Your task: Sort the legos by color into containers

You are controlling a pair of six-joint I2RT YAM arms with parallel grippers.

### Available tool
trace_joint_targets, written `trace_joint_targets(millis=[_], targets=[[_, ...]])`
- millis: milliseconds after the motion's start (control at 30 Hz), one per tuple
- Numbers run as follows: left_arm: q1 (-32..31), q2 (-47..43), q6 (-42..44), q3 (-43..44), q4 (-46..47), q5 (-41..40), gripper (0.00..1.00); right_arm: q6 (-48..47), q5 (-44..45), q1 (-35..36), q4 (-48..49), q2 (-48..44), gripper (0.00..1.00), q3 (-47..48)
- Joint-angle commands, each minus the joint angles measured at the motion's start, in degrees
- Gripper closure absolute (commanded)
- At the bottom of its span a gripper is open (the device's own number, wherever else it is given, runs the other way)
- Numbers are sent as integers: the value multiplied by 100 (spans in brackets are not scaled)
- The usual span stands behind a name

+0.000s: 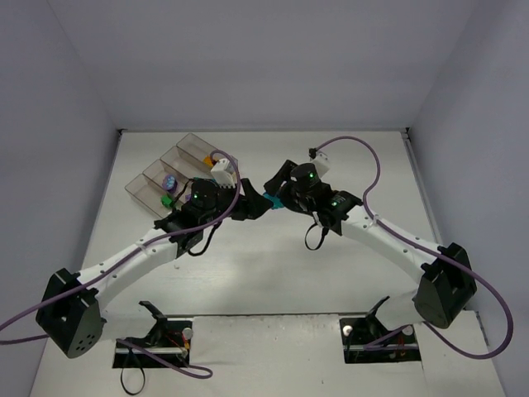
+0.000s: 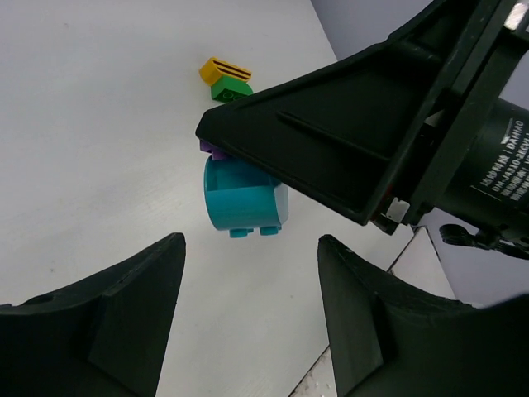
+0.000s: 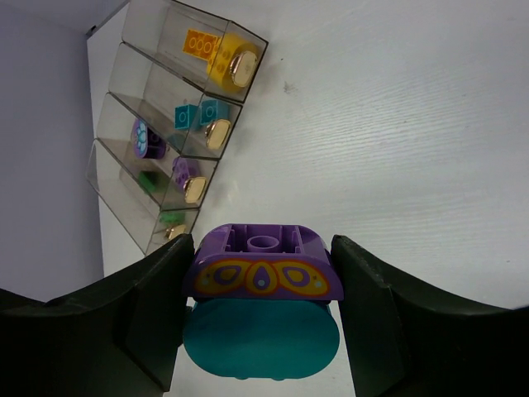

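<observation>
On my right wrist feed, the right jaws are closed partway on the ends of a purple brick (image 3: 263, 277), an arched piece with a yellow pattern on its face. A rounded teal brick (image 3: 260, 343) is stuck directly beneath it, so the 2 hang as 1 stack. It does not touch the tabletop (image 3: 397, 149).

The left jaws stand partly open and hold nothing. On their feed the teal brick sits just ahead of the gap, touching neither finger.

Overhead, both arms meet at the stack near the middle of the tabletop, right of the containers (image 3: 149, 74). Those 4 joined bins hold an orange-yellow brick (image 3: 201, 43), cyan bricks (image 3: 186, 116), purple pieces (image 3: 147, 138) and something green (image 3: 149, 178), 1 colour each.

Beyond the stack, a yellow brick (image 2: 225, 69) and a green brick (image 2: 231, 89) lie touching on the tabletop.
</observation>
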Motion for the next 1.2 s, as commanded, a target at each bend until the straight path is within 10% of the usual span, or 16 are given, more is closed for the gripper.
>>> trace_joint_targets(millis=[0,467,733,1167], targets=[[-161,106,-140,321,670,-350,41,588,191,62,227,-224,100,45],[-381,572,-114,471,1232,-790,48,1159,156,106,271,-356,100,-175],[-390,677,-254,436,1417,-658,100,1291,182,106,324,-347,100,-228],[-364,-297,-176,-469,821,-403,100,1186,604,-403,324,-409,100,-342]])
